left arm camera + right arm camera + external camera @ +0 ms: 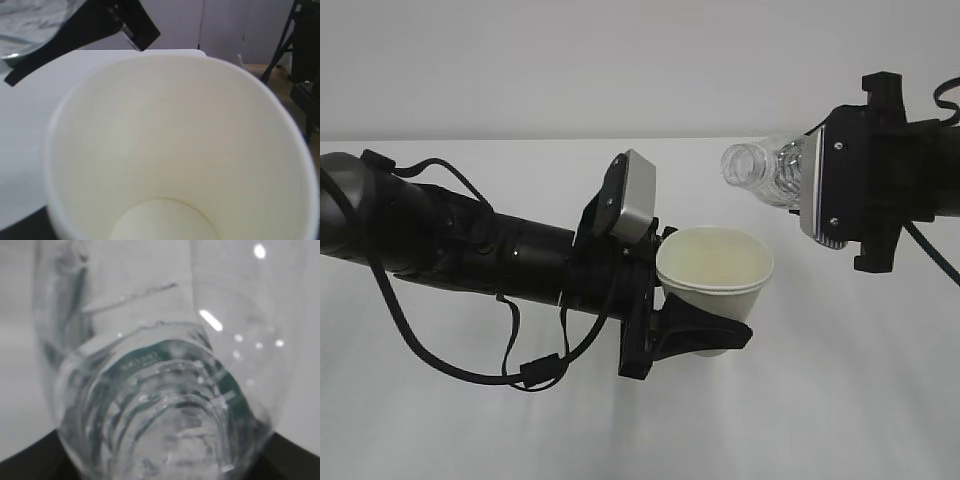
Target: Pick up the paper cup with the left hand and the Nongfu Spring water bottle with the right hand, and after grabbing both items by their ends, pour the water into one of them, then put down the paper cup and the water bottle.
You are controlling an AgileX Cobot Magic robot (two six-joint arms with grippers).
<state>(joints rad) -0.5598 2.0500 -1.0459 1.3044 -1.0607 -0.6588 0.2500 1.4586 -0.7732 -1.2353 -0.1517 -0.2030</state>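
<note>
Both grippers hold, we judge: left gripper [705, 335] clamps the paper cup [716, 268], right gripper [820, 195] the tipped Nongfu Spring water bottle [765, 170]; pouring and setting down remain.

White paper cup [715, 275] mid-frame, raised, mouth tilted toward camera, empty. Clear ribbed water bottle [765, 170] upper right, lying near-horizontal, uncapped mouth pointing left above cup.

We see a plain white table [840, 400] under both arms; its surface carries only soft shadows and nothing we can tell.
</note>
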